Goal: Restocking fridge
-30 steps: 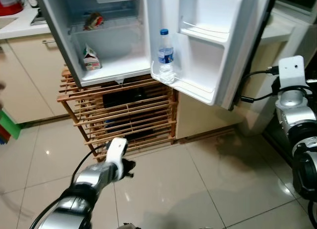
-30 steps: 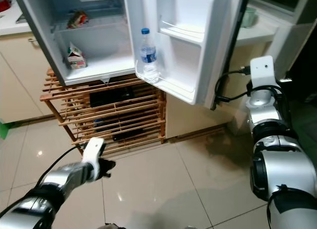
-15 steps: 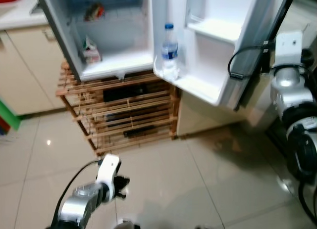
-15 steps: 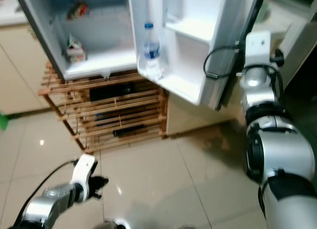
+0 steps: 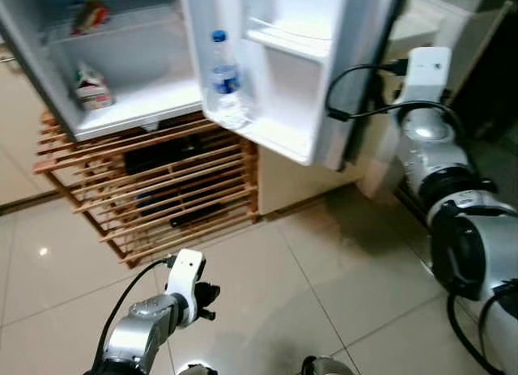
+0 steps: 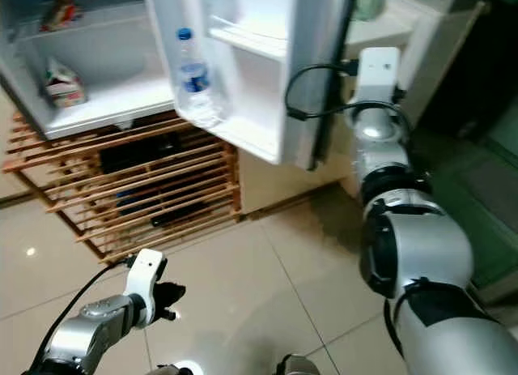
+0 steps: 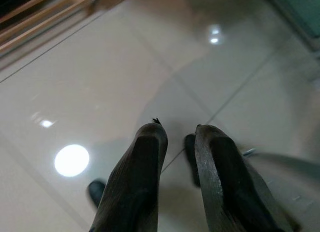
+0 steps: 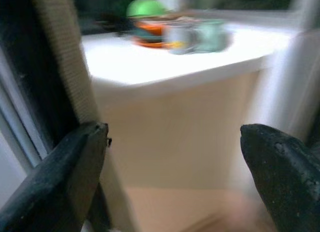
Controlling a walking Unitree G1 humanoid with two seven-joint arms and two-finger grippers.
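The fridge stands open, its door (image 5: 301, 75) swung out toward me. A clear water bottle (image 5: 223, 82) with a blue cap stands in the door's lower shelf. Inside, a small milk carton (image 5: 91, 87) sits on the bottom shelf and a red packet (image 5: 87, 14) lies on the shelf above. My right arm (image 5: 429, 136) is raised beside the door's outer edge; my right gripper (image 8: 175, 137) is open wide, with the dark door edge next to one finger. Low over the floor tiles, my left gripper (image 5: 208, 302) is shut and holds nothing.
A slatted wooden rack (image 5: 162, 198) holding dark items carries the fridge. A black cable (image 5: 356, 112) loops from my right wrist in front of the door edge. Past the door a white counter (image 8: 165, 56) holds stacked bowls and plates, and mugs. Glossy beige tiles (image 5: 307, 294) lie before me.
The camera has swung right, so the fridge now sits further left in the picture. My right wrist has come closer to the door's outer edge. The left arm stays low over the floor.
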